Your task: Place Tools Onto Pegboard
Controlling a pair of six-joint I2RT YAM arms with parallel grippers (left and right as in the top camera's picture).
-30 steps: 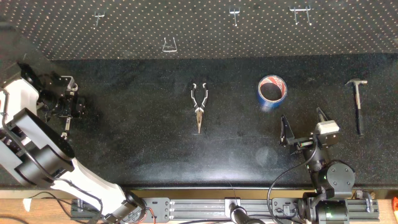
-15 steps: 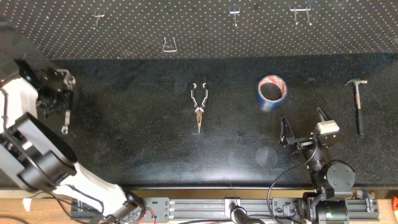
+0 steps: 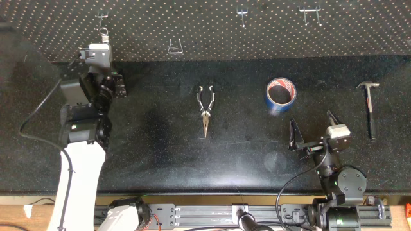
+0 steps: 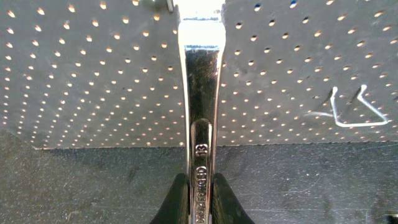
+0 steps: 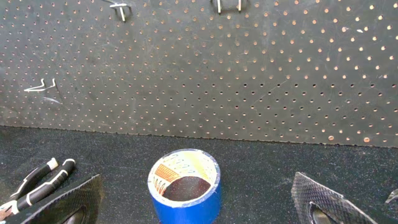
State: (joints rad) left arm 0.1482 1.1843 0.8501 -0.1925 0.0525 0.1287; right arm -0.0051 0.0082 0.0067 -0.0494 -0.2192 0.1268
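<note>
My left gripper (image 3: 100, 46) is shut on a chrome wrench (image 4: 200, 99) and holds it by its handle, with the shaft pointing up the pegboard (image 4: 93, 74) toward a small hook (image 3: 101, 16). The wrench's head runs out of the left wrist view, so I cannot tell whether it touches the hook. Black-handled pliers (image 3: 205, 109) lie mid-table. A blue tape roll (image 3: 280, 94) stands right of them and a hammer (image 3: 369, 109) lies far right. My right gripper (image 3: 314, 130) is open and held well above the table, just short of the tape roll (image 5: 185, 186).
The pegboard along the back carries a triangular wire hook (image 3: 174, 46), a single hook (image 3: 242, 13) and a double hook (image 3: 310, 13). The triangular hook (image 4: 351, 109) is off to one side of the wrench. The pliers (image 5: 37, 177) lie well to the left of the right gripper.
The left arm has swung from the table's far left up to the pegboard, carrying the wrench, which now stands upright below the left hook. The right arm has not moved.
</note>
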